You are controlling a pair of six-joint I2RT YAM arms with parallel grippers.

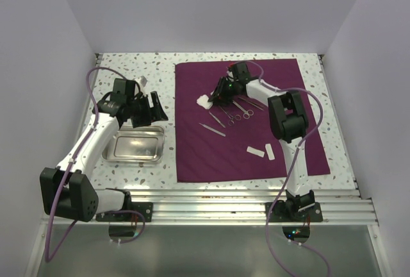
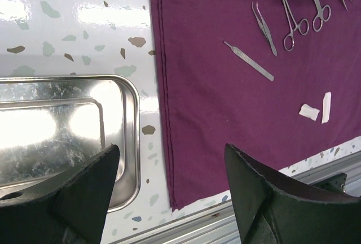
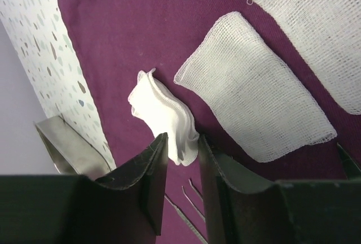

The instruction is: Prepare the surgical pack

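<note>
The dark-purple cloth lies flat on the right half of the table. My right gripper is low over its far left part, its jaws pinched on a folded white gauze wad, which also shows from above. Two flat gauze squares lie beside it. Tweezers, a thin handle tool and scissors lie on the cloth. The steel tray sits empty left of the cloth. My left gripper is open and empty above the tray's far right corner.
Two small white strips lie near the cloth's front edge. A slotted metal rail runs along the table's near edge. White walls close in the left, right and back. Speckled tabletop shows beyond the tray.
</note>
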